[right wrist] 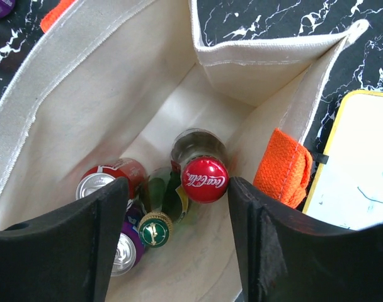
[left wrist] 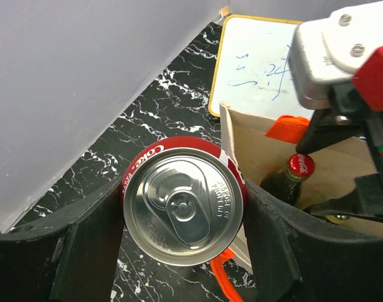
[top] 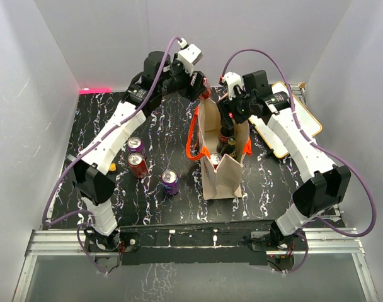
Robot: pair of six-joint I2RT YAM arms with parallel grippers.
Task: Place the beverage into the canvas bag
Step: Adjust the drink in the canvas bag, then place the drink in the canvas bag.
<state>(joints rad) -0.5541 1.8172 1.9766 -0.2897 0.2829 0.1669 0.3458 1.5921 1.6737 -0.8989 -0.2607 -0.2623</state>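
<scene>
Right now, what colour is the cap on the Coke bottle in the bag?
Red, with white lettering; the right wrist view shows that cap best.

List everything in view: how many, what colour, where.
canvas bag: one, beige, orange handles, table centre
cola bottle: one, red cap, in bag
green bottle: one, gold cap, in bag
bagged cans: two, red and purple, in bag
loose cans: three, two purple, one red, left of bag
Coke can: one, red, in left gripper
whiteboard: one, yellow frame, right of bag
left gripper: one, black, shut on Coke can
right gripper: one, black, open over bag
</scene>
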